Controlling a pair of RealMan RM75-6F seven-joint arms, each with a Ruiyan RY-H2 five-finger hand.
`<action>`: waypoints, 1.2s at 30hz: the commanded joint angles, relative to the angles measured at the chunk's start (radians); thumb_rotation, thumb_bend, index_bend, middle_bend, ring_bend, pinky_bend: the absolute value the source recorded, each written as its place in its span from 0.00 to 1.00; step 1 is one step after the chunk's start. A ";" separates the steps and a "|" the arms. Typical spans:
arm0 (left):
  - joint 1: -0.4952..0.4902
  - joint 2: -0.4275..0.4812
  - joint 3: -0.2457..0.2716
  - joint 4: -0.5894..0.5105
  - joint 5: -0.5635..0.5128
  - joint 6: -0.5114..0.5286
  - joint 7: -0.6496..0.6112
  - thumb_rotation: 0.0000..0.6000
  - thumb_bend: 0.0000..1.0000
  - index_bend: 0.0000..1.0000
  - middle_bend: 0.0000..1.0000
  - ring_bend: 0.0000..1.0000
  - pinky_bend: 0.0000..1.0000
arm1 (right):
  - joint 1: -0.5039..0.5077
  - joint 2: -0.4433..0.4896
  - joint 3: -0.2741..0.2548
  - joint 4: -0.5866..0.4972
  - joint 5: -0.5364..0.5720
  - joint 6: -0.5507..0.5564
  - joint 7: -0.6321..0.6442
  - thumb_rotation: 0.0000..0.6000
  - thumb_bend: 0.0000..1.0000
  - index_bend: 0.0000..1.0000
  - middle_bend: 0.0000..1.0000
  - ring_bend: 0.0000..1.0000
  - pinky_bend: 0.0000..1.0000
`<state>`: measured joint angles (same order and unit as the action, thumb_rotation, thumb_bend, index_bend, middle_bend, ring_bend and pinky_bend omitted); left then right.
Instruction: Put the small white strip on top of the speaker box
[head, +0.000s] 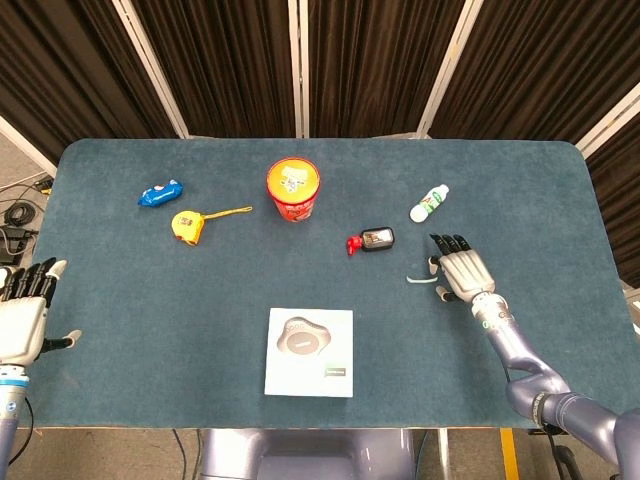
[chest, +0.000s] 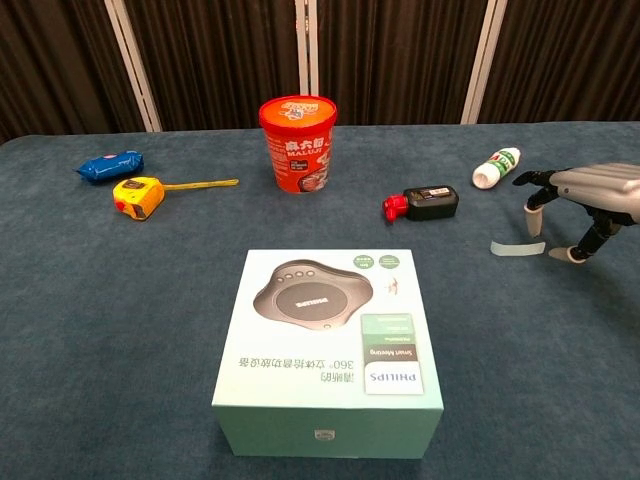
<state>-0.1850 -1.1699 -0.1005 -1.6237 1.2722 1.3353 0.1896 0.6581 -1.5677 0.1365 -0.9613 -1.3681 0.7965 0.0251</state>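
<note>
The small white strip (head: 419, 280) (chest: 517, 248) lies curved on the blue table right of centre. My right hand (head: 459, 272) (chest: 585, 201) hovers just right of it, palm down, fingers spread, holding nothing; its fingertips reach over the strip's right end. The speaker box (head: 310, 351) (chest: 327, 348), pale green with a grey speaker pictured on its lid, sits at the near middle of the table. My left hand (head: 24, 317) stays open at the table's left edge, far from both, and shows only in the head view.
A red cup (head: 293, 189), a black and red device (head: 370, 240) and a white bottle (head: 429, 203) stand behind the strip. A yellow tape measure (head: 188, 225) and a blue packet (head: 160, 193) lie at the far left.
</note>
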 joint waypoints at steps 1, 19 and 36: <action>0.000 0.000 -0.001 0.001 -0.002 0.001 0.001 1.00 0.00 0.00 0.00 0.00 0.00 | 0.018 -0.037 -0.012 0.058 -0.009 -0.012 -0.005 1.00 0.26 0.49 0.02 0.00 0.00; -0.011 -0.009 -0.004 0.015 -0.019 -0.017 0.002 1.00 0.00 0.00 0.00 0.00 0.00 | 0.025 -0.069 -0.033 0.114 -0.069 0.074 0.104 1.00 0.44 0.71 0.09 0.00 0.00; -0.011 0.004 0.002 -0.002 -0.008 -0.018 -0.017 1.00 0.00 0.00 0.00 0.00 0.00 | 0.054 0.167 -0.102 -0.349 -0.424 0.421 -0.150 1.00 0.47 0.72 0.13 0.00 0.00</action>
<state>-0.1956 -1.1664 -0.0988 -1.6260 1.2641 1.3175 0.1726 0.6866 -1.4528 0.0510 -1.2060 -1.7183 1.2012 -0.0307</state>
